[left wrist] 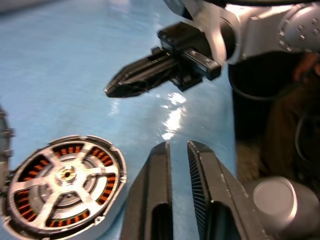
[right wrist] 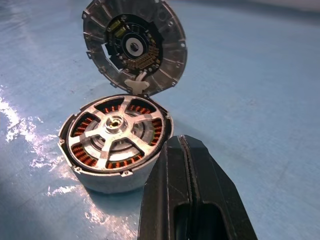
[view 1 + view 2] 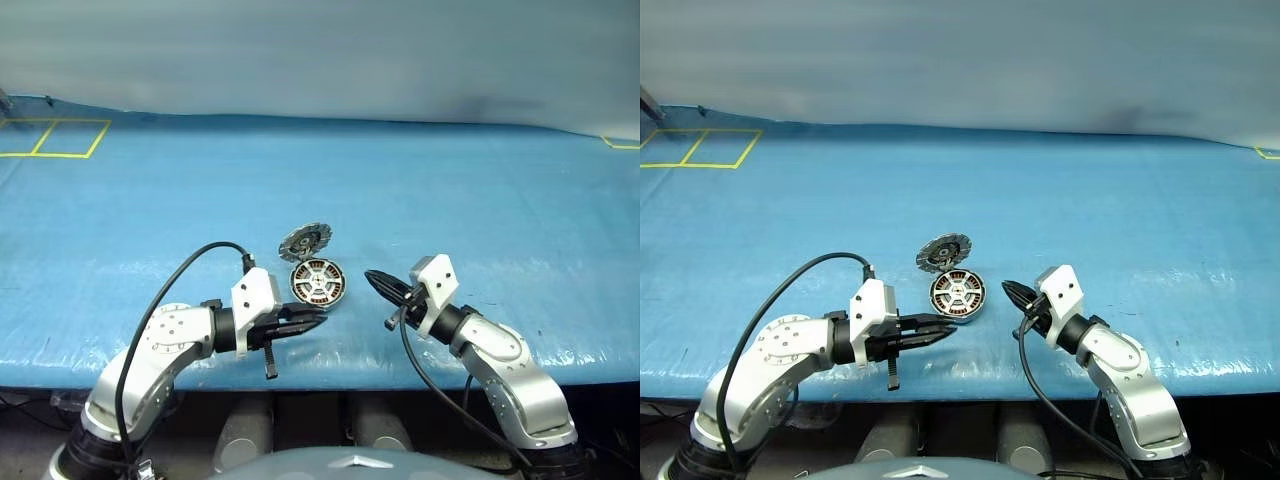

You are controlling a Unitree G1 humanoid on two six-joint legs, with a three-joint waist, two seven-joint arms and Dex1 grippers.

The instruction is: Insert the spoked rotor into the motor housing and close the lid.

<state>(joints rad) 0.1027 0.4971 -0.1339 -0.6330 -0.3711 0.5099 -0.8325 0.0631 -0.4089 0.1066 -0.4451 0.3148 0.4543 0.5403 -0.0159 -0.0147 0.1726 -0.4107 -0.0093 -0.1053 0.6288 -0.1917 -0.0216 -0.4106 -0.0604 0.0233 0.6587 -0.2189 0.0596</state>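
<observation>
The motor housing sits on the blue tabletop with the spoked rotor seated inside it and the lid standing open at its far edge. Flanking it, the left hand and right hand hover empty, the left's fingers slightly apart, the right's pressed together.

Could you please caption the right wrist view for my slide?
Spoked rotor seated in motor housing, hinged lid open behind.
</observation>
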